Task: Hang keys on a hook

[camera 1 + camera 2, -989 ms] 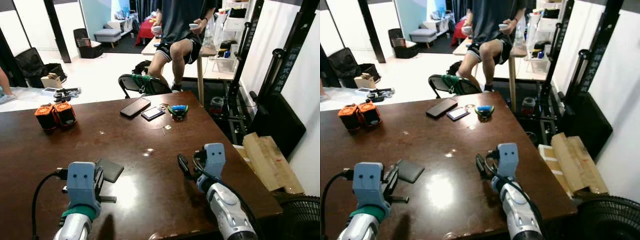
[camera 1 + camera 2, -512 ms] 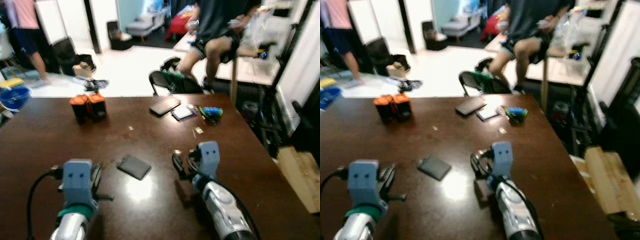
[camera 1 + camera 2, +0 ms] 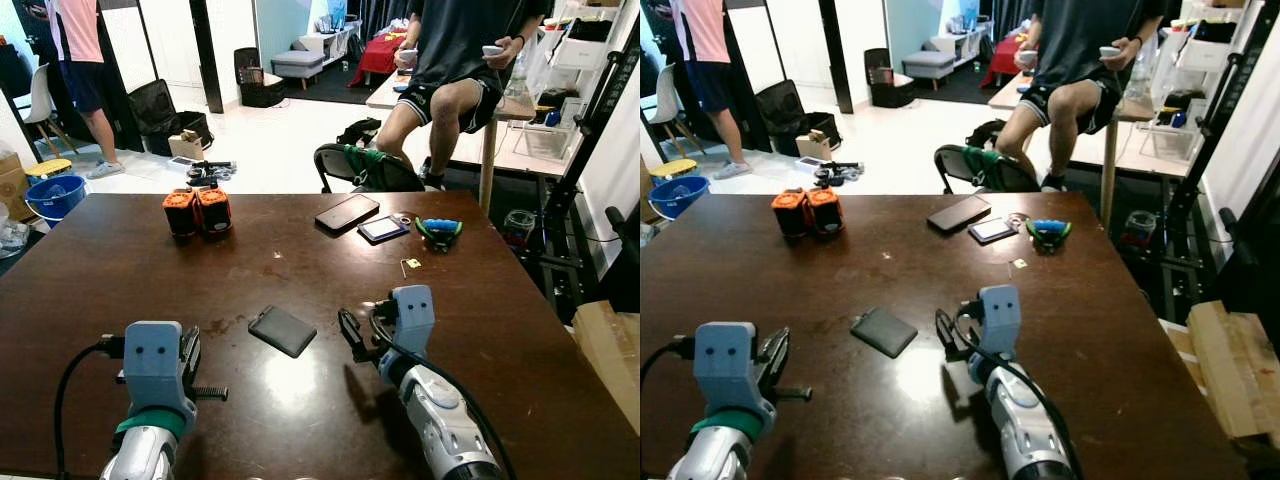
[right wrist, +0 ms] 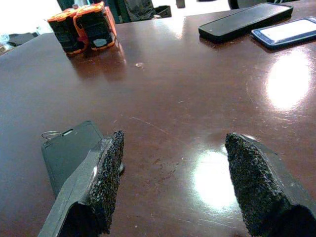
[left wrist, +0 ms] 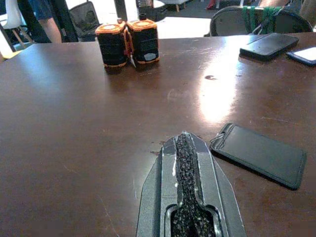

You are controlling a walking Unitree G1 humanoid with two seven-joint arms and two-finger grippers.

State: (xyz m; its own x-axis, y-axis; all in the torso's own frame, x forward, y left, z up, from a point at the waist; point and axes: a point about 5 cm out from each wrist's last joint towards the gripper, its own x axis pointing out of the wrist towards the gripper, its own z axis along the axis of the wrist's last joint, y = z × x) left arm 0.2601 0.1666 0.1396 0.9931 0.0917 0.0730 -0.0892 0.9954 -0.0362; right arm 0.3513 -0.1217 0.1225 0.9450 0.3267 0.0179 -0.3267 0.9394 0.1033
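Note:
A flat black key pouch (image 3: 283, 330) with a small wire ring (image 4: 49, 134) at one end lies on the dark wooden table (image 3: 90, 270). My right gripper (image 3: 349, 335) hovers open just right of it, low over the table; the pouch sits beside one pad (image 4: 107, 170). My left gripper (image 5: 183, 136) is shut and empty, held above the table to the pouch's left. A key ring (image 3: 403, 216) and a blue-green clip (image 3: 438, 228) lie at the far right side of the table, beside two phones (image 3: 347, 212).
Two orange-black battery packs (image 3: 196, 211) stand at the far left of the table. A small tag (image 3: 411, 264) lies near the clip. A person (image 3: 455, 60) sits on a desk beyond the table, behind a folding chair (image 3: 365, 168). Another person (image 3: 78, 70) stands far left.
The camera has swung left, so the whole scene has shifted right. Both arms moved with it, and the right gripper is now closer to the black pouch.

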